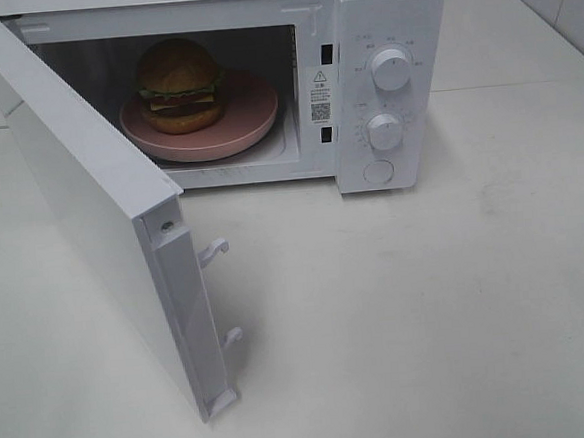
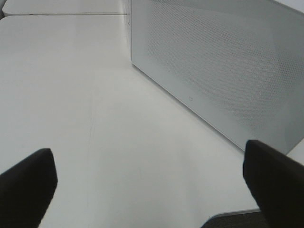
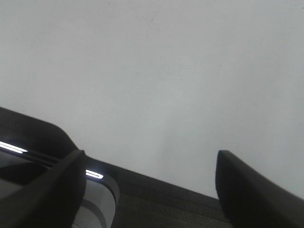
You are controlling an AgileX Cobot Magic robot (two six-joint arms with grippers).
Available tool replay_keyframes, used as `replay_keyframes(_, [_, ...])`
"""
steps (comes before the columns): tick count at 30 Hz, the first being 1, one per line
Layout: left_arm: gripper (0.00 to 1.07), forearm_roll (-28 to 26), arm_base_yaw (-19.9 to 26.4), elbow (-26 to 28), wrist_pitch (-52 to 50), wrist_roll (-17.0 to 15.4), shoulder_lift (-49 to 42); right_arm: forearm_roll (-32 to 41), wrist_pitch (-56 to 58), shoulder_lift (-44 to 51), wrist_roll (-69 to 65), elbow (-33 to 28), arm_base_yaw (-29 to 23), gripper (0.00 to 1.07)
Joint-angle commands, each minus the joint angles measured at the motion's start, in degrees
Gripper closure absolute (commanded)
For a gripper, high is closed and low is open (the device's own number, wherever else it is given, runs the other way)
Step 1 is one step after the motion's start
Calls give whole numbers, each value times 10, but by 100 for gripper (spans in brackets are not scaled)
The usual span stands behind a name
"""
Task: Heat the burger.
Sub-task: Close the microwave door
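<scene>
Burger (image 1: 180, 84) – glossy golden-brown domed bun over green lettuce, yellow cheese and dark layers. It sits upright on a round pink plate (image 1: 255, 121), toward the plate's left half. The plate stands inside the cavity of a white box-shaped microwave oven (image 1: 398, 11).

The white hinged door (image 1: 81, 214) is swung fully open toward the front left. Its free edge faces the camera, with two white latch hooks (image 1: 215, 250) protruding from it. The control panel to the right of the cavity carries an upper round white knob (image 1: 392, 69), a lower round white knob (image 1: 384, 131) and a round button (image 1: 378, 172) below them. The oven rests on a plain white table (image 1: 429, 310).

Left gripper (image 2: 151, 183) – its dark fingers (image 2: 28, 185) are spread wide with nothing between them, above bare table. A white dotted panel (image 2: 228, 71) of the oven stands near it; door or side wall cannot be told.

Right gripper (image 3: 152, 180): dark fingers (image 3: 251, 190) likewise set wide apart, holding nothing, over white table surface.

Neither gripper appears in the high view, and both are apart from the burger.
</scene>
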State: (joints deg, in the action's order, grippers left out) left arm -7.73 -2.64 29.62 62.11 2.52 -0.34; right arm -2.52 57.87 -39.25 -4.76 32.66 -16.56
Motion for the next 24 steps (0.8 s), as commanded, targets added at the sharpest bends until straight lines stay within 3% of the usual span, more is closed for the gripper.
replay_keyframes(1, [7, -4, 1, -1, -8, -1, -3, 3, 5, 42, -1, -17, 23, 33])
replay_keyframes(11, [7, -4, 1, -1, -8, -1, -3, 7, -6, 224, -1, -41, 122, 33])
replay_keyframes(24, [7, -4, 1, -1, -8, -1, -3, 12, -7, 397, 3, -41, 139, 33])
